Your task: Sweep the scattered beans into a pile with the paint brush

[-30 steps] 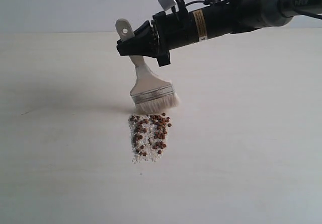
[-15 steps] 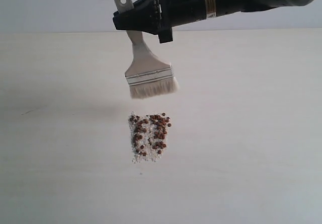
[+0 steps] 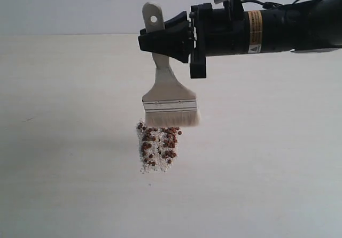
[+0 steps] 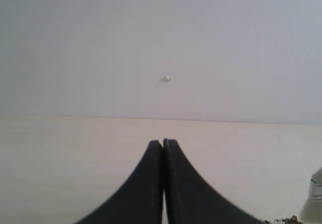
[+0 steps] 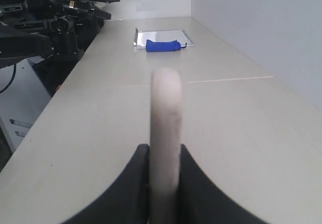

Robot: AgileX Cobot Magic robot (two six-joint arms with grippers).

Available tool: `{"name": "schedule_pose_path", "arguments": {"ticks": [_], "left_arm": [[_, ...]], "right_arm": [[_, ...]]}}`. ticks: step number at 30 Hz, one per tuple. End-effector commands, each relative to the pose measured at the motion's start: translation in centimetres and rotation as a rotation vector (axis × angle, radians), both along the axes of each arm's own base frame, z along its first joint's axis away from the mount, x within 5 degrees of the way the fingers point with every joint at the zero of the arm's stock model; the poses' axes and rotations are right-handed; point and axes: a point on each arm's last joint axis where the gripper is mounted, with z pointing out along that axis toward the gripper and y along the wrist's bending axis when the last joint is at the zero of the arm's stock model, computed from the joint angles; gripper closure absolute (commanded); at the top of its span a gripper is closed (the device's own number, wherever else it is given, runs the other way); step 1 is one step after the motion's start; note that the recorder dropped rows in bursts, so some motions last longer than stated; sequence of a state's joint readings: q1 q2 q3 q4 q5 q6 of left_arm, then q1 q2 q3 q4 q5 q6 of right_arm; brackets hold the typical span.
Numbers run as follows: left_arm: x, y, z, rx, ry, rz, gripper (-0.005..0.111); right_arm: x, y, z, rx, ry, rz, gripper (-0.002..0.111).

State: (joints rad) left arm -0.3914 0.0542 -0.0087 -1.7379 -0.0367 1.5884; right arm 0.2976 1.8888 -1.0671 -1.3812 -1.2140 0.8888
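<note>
The beans [image 3: 158, 147] lay in a small pile [image 3: 156, 156] nearest us on the table [image 3: 64, 184], with lots of bare room on every side. Just behind, the paint brush [image 3: 170, 96] hung straight up and down, bristles by the pile's far edge. The right gripper [image 3: 160, 39] squeezed its handle; the left gripper [image 4: 163, 148] was closed tight on nothing.

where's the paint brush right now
In the exterior view the paint brush hangs near the middle, its handle clamped in the right gripper, bristles pointing down at the far edge of the pile of beans; contact can't be judged.
</note>
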Motion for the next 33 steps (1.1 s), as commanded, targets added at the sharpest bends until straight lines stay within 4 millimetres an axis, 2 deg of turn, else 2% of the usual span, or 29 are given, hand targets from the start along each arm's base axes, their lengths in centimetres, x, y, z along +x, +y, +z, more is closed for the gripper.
{"name": "schedule_pose_path", "arguments": {"ticks": [1,8,14,20,29,33], "left_arm": [[0.0,0.1,-0.1,-0.004,-0.004,0.004,0.107],[0.0,0.1,-0.1,-0.004,-0.004,0.004,0.107],[0.0,0.1,-0.1,-0.004,-0.004,0.004,0.107],[0.0,0.1,-0.1,-0.004,-0.004,0.004,0.107],[0.0,0.1,-0.1,-0.004,-0.004,0.004,0.107],[0.0,0.1,-0.1,-0.004,-0.004,0.004,0.107]], "right_arm": [[-1.9,-0.5,-1.2,0.003,0.006,-0.012,0.108],[-3.7,-0.4,-3.1,0.011,0.014,-0.047,0.108],[-5.3,1.9,-3.1,0.014,0.000,0.031,0.108],[-6.6,3.4,-3.3,0.004,-0.012,0.101,0.108],[-6.9,3.5,-3.6,-0.014,-0.016,0.132,0.108],[-6.1,3.3,-4.4,0.002,0.001,0.076,0.108]]}}
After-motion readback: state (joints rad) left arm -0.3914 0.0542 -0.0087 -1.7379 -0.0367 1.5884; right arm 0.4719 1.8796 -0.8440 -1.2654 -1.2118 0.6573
